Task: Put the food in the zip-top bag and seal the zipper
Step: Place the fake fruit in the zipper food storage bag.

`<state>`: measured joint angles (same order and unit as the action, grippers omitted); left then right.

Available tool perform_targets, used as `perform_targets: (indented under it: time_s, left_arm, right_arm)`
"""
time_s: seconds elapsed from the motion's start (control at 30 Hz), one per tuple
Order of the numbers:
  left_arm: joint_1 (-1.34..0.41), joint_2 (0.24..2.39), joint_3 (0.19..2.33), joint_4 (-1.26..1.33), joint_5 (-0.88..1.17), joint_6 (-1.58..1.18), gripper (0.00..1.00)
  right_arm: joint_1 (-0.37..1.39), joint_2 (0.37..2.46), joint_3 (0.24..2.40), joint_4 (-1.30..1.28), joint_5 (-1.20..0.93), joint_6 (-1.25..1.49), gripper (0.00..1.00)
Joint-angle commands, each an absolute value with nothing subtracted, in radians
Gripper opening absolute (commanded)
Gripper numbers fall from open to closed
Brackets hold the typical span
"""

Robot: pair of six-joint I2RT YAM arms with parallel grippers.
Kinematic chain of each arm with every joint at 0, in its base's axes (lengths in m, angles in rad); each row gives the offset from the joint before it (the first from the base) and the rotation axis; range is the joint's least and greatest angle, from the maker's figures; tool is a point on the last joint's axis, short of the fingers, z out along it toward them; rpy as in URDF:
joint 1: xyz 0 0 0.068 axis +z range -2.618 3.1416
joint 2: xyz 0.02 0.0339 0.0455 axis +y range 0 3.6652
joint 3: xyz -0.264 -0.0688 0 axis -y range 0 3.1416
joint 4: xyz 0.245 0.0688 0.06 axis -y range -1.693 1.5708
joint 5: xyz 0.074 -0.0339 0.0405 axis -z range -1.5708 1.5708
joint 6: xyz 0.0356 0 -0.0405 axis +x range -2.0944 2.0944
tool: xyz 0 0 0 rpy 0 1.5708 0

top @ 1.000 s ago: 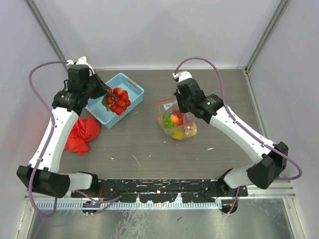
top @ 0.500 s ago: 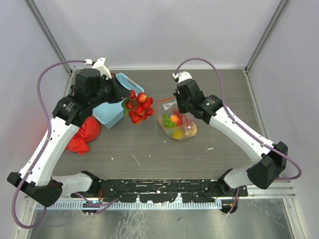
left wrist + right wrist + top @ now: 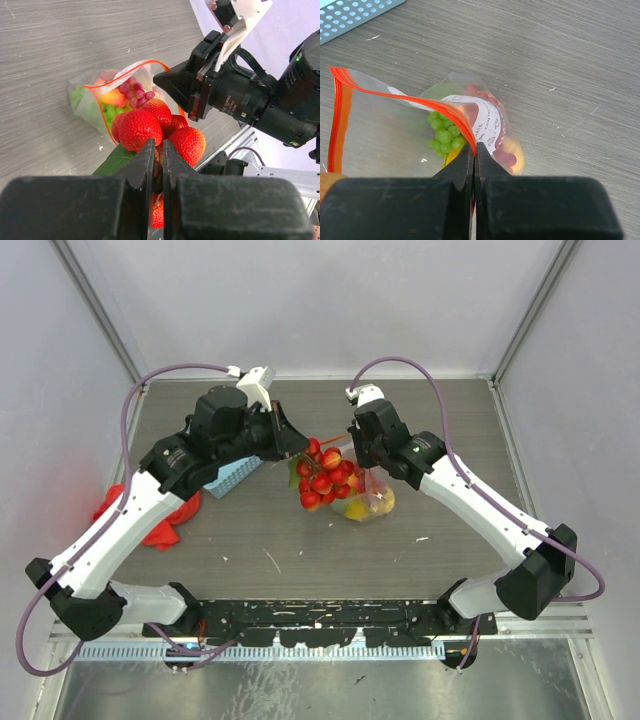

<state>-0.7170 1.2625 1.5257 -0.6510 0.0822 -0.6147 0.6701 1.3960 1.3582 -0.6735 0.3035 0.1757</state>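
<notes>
Left wrist: left gripper (image 3: 157, 150) clamped on strawberries (image 3: 139, 129), bunch hanging just above open bag (image 3: 87, 106) on table (image 3: 50, 50). Right wrist: right gripper (image 3: 473, 150) pinched shut on zipper (image 3: 415, 100), mouth lifted; grapes (image 3: 442, 134) inside.

Glossy clear plastic bag (image 3: 385, 130), matt table (image 3: 570, 50)

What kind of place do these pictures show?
Probably a robot test booth, not a home: plain pale wall panels close in a grey wood-grain table, two white jointed arms are bolted at its near edge, and they handle red toy strawberries and a clear plastic zip-top bag.
</notes>
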Motion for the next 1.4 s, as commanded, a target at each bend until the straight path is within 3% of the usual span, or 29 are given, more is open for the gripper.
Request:
perform_targets:
  time_s: [0.0, 0.87, 1.37]
  left_arm:
    - [-0.740, 1.262, 1.569, -0.527, 0.061, -0.644, 0.00]
    - [-0.842, 1.438, 1.605, -0.561, -0.201, -0.575, 0.00]
    - [-0.941, 1.524, 1.641, -0.518, -0.213, -0.572, 0.00]
  right_arm:
    - [0.667, 1.352, 1.358, -0.620, 0.297, 0.188, 0.01]
    - [0.666, 1.334, 1.337, -0.591, 0.227, 0.197, 0.01]
    - [0.666, 1.331, 1.328, -0.570, 0.157, 0.212, 0.01]
